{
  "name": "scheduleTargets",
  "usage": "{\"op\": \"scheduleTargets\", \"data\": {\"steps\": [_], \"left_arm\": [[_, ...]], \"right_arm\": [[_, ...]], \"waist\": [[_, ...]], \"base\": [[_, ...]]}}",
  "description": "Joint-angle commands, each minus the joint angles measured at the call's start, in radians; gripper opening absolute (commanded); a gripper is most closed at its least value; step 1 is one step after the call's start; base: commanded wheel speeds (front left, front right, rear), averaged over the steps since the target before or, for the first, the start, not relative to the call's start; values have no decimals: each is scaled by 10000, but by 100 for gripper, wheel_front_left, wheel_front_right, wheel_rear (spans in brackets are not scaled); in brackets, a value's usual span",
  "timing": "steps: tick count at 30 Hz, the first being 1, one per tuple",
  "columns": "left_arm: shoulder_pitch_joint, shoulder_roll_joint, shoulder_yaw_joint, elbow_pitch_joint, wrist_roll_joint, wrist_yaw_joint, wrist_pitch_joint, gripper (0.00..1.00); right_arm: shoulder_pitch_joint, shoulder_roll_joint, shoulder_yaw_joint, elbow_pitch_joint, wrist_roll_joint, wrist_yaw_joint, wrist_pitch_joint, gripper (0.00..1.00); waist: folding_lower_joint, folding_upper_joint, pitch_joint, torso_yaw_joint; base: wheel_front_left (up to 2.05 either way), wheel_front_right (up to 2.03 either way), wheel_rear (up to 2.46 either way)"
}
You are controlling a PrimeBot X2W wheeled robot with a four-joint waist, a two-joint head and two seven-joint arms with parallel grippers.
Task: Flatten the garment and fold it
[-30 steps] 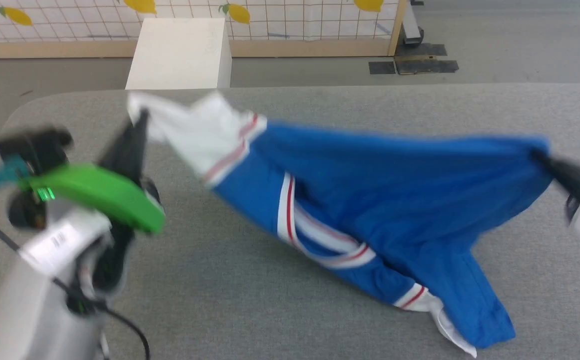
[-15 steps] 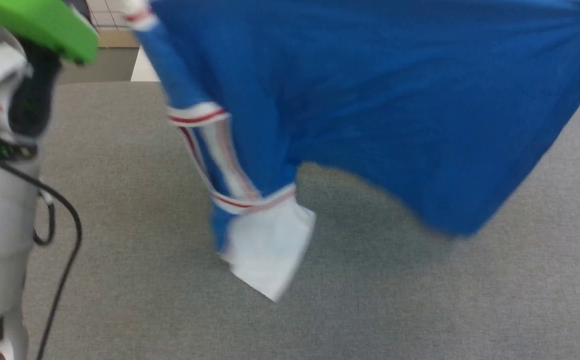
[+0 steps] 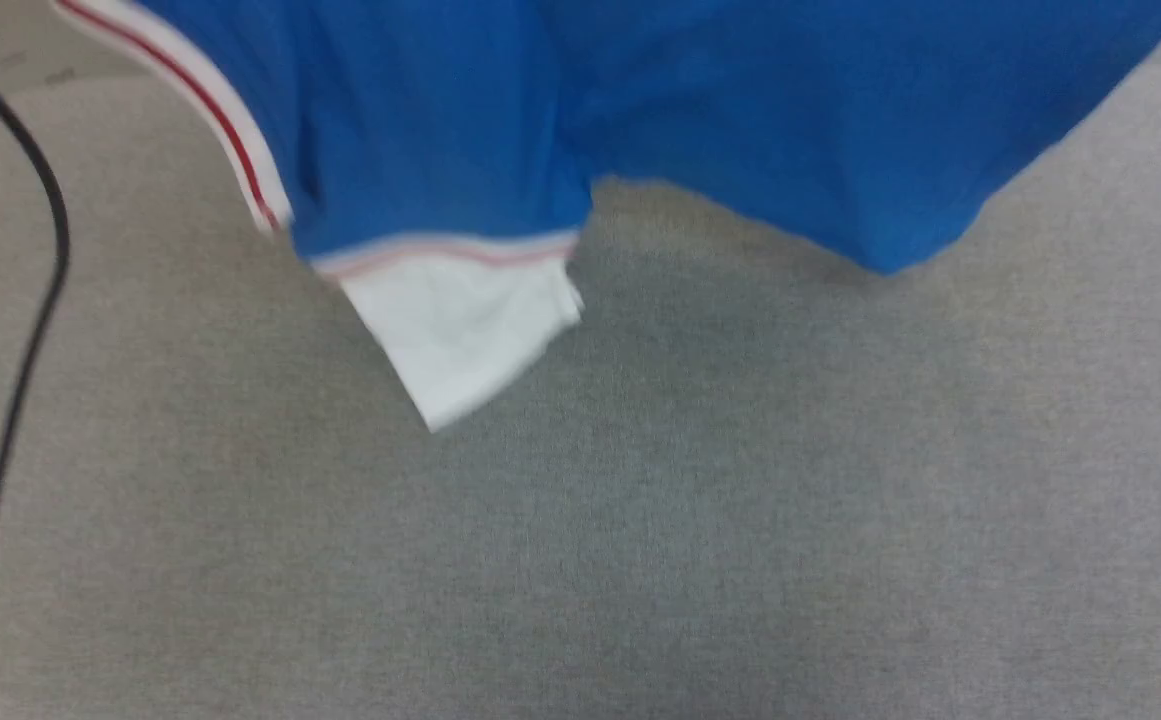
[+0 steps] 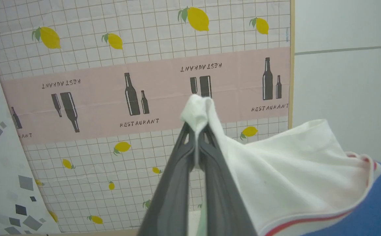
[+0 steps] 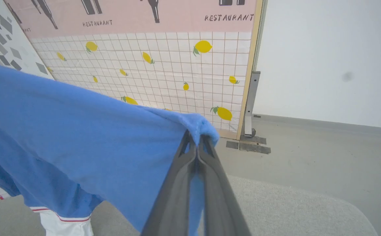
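Head view: the garment (image 3: 700, 120), a royal-blue jersey, hung across the far side of the grey tabletop (image 3: 640, 560), its lower edge sagging in a blurred curve. A white sleeve (image 3: 460, 330) with a red-and-white band dangled from it towards the tabletop's left half. Whether its tip touched the surface could not be told. A black cable (image 3: 30, 300) looped down by the tabletop's left edge.

Left wrist view: the left gripper (image 4: 197, 129) had its two dark fingers pressed together on a bunched tip of white sleeve cloth (image 4: 285, 170), with blue fabric trailing off to the right. Behind stood a backdrop (image 4: 111, 98) printed with lemons and bottles.

Right wrist view: the right gripper (image 5: 196, 139) was clamped on a corner of the blue fabric, which stretched away to the left, lifted above the tabletop's rounded corner. Grey floor (image 5: 308, 154) lay beyond.
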Motion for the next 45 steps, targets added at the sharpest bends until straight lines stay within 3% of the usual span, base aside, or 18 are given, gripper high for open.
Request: {"op": "scheduleTargets", "data": {"steps": [1,13,22,34,45], "left_arm": [[-590,94,-61,239,382,63,-174,0],[-3698,-227,-414,1767,1951,849,-2144,0],[-4013,-572,-532,2752,2004,940,-3143,0],[-2124,-1154,-697,4157,1388,533,-4329,0],[2348,-1644,-493,4426,309,-252,-5006,0]], "right_arm": [[-554,113,31,250,-297,33,-183,0],[-4385,953,-402,2538,-2216,33,-2210,0],[-5020,1135,-291,3548,-2514,33,-2974,0],[-2941,958,628,3953,-1264,33,-3673,0],[1719,686,1947,3520,907,33,-5028,0]], "waist": [[-1,0,1076,-119],[-1,0,2847,-199],[-1,0,3722,-144],[-1,0,3504,122],[-1,0,1254,414]], "base": [[0,0,0],[0,0,0],[0,0,0],[0,0,0],[0,0,0]]}}
